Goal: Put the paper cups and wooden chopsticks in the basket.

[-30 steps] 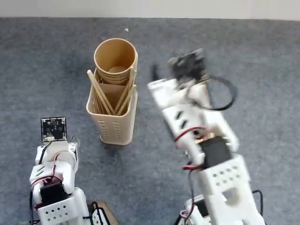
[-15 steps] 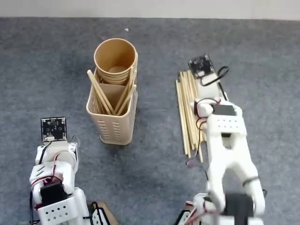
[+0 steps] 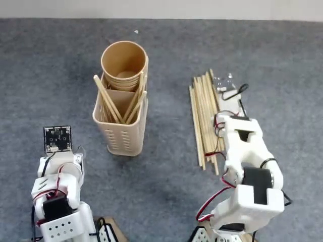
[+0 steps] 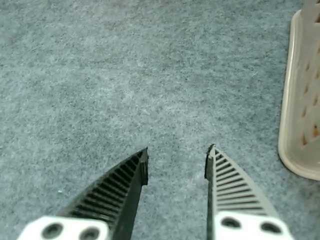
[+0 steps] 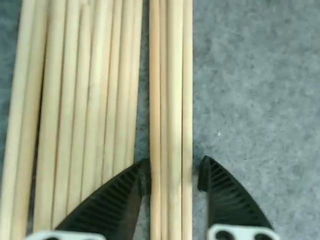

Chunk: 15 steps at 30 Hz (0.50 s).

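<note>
**A:** Where do the task's things stand?

**B:** The high view lays it out. The basket (image 3: 121, 132) stands upright on the grey counter (image 3: 60, 65). The paper cups (image 3: 124, 63) are nested in its far compartment, and a few slanted chopsticks (image 3: 107, 100) lean in the near one. A loose bundle of chopsticks (image 3: 203, 121) lies flat on the counter, apart from the basket, with the right arm (image 3: 247, 151) stretched alongside it.

**A:** And the right end effector?

**B:** The right wrist view shows that up close. The right end effector (image 5: 172, 175) is partway open, low over the bundle. Its two tips straddle a few sticks at one edge of the bundle, and the rest of the sticks lie outside one jaw. I cannot tell whether the tips press the wood.

**A:** The left side?

**B:** From above, the left arm (image 3: 56, 181) sits folded near the counter's front, short of the basket. In its own wrist view the left end effector (image 4: 177, 160) is open with nothing between the jaws, over bare grey surface. The basket's perforated wall is at the edge of that view.
</note>
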### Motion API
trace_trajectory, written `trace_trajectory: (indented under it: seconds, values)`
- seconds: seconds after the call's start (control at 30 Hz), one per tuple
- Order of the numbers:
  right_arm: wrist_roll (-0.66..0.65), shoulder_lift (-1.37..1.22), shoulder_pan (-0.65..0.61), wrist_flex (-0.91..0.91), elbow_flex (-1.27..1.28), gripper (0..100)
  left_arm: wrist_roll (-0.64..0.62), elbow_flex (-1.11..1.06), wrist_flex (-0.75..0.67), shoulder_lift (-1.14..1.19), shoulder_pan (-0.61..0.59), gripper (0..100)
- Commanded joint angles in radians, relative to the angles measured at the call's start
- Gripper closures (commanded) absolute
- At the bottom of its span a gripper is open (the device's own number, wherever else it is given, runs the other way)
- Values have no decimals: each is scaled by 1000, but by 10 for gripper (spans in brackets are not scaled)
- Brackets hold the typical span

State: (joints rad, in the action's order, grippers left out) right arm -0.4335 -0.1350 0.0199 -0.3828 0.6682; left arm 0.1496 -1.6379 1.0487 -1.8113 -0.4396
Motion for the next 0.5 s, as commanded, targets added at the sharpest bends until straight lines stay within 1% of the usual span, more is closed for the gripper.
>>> trace_trajectory:
  seconds: [0.0, 0.03, 0.07, 0.17, 0.2, 0.33, 0.47]
  values:
    - [-5, -8, 19, 13, -2, 991, 14, 5, -14, -5, 16, 787]
    - [-5, -4, 25, 13, -2, 998, 14, 5, -14, -5, 16, 787]
    - [-3, 4, 28, 13, -2, 980, 14, 5, -14, -5, 16, 787]
    - [0, 58, 30, 10, -1, 995, 14, 5, -14, -5, 16, 787]
    - [21, 90, 28, 10, 4, 993, 14, 5, -14, -5, 16, 787]
    - [137, 277, 21, 5, 5, 993, 14, 5, -14, -5, 16, 787]
    - [180, 503, -47, -110, -1, 993, 14, 5, -15, -5, 16, 787]
